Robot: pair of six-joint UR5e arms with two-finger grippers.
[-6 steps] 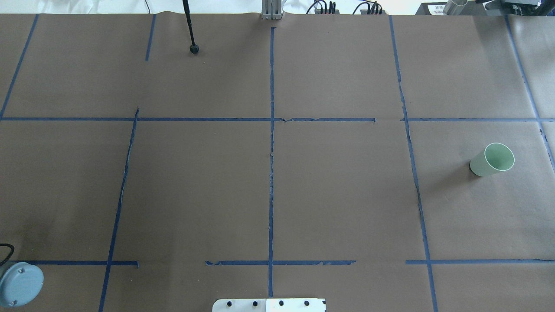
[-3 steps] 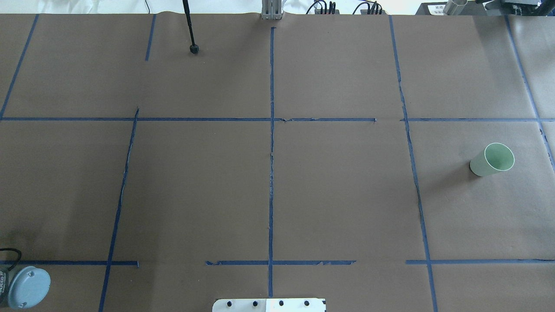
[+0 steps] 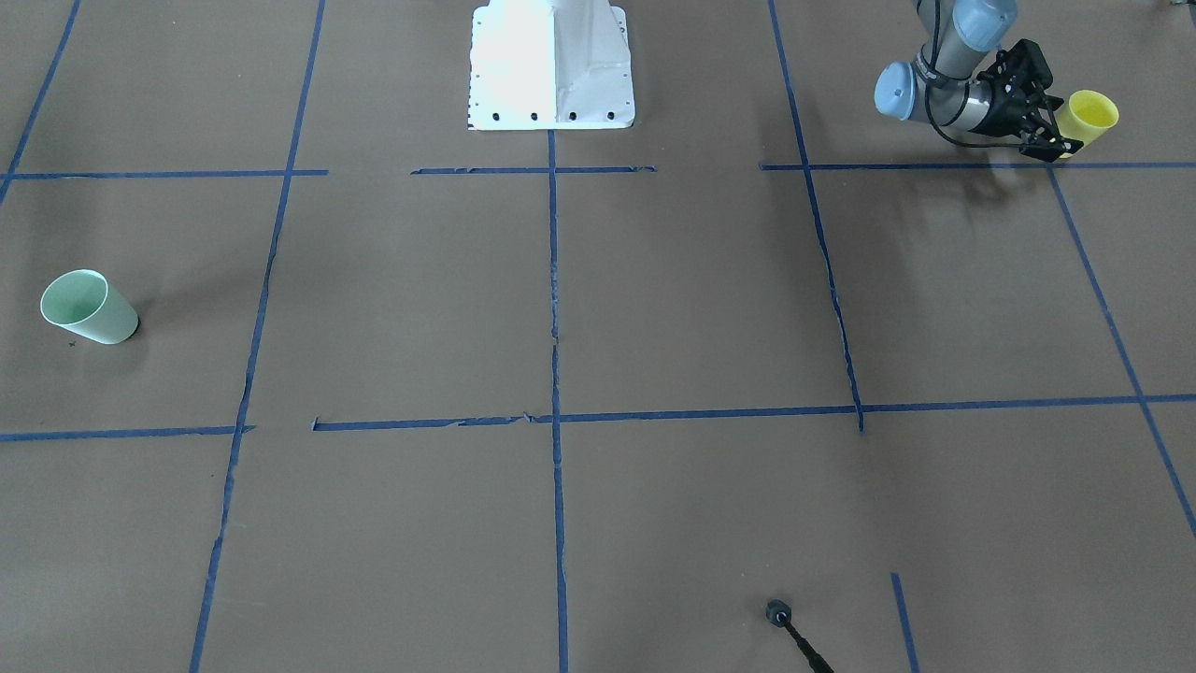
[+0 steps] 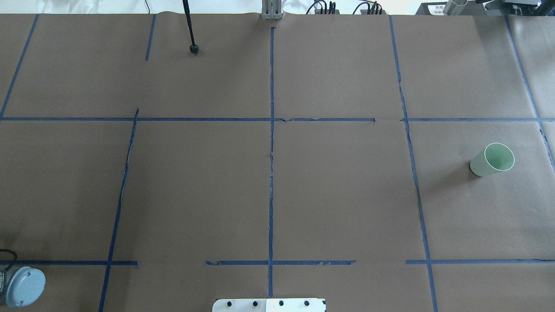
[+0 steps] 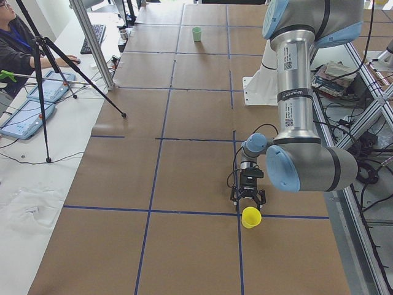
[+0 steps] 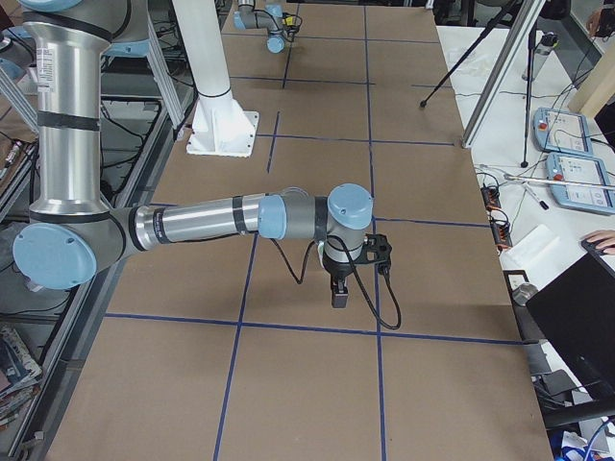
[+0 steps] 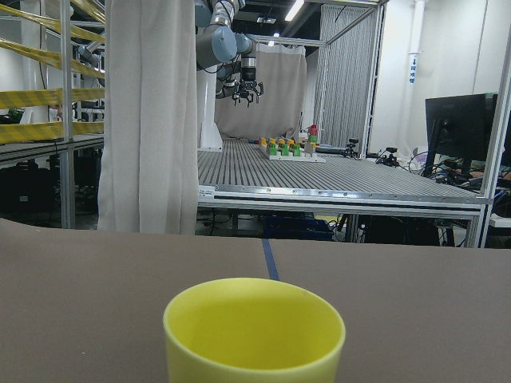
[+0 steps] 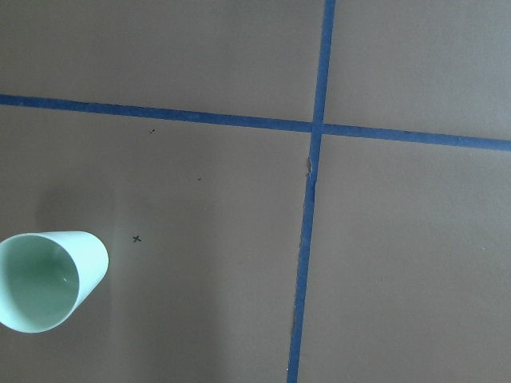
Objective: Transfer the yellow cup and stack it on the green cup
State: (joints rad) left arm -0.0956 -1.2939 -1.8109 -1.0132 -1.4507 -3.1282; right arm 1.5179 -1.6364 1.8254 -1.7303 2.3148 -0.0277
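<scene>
The yellow cup (image 3: 1091,114) stands upright near the robot's end of the table, also seen in the exterior left view (image 5: 250,217). It fills the bottom centre of the left wrist view (image 7: 254,331). My left gripper (image 3: 1060,126) lies low and level right behind it, open, with its fingers spread at the cup's lower wall; contact is unclear. The green cup (image 4: 492,159) stands upright and alone on the far right side (image 3: 89,307). My right gripper (image 6: 340,298) hangs pointing down over the table, with the green cup (image 8: 48,279) below and to one side. I cannot tell if it is open or shut.
Blue tape lines divide the brown table cover. A tripod foot (image 4: 194,49) rests at the far edge. The white robot base (image 3: 551,65) sits at the near middle. The left arm's elbow (image 4: 24,287) shows at the overhead's lower left. A person (image 5: 12,43) sits beside the table.
The left arm's elbow joint shifted slightly right along the overhead's lower left edge, then eased back a little. The green cup stayed put.
</scene>
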